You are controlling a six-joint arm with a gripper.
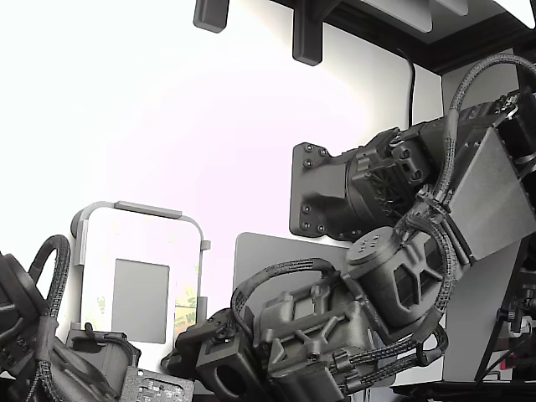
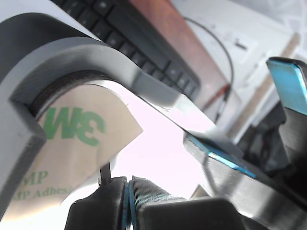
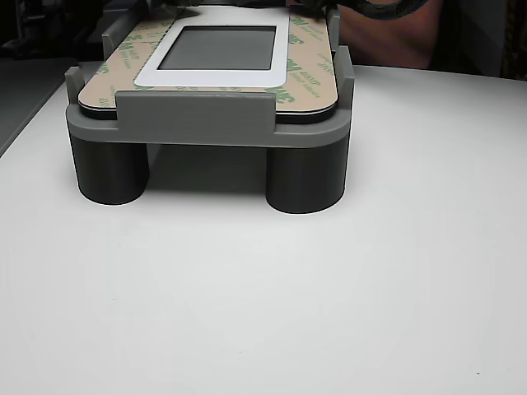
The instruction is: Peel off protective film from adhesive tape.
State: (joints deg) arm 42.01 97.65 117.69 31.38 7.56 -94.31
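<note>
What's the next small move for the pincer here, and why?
Probably a short, slow pull away from the grey moulded holder, peeling back. In the wrist view the pale green-printed protective film curls up at its corner, and the black blue-padded pincer looks shut right at that lifted edge. Whether film is actually pinched is unclear, so keep it small.
</note>
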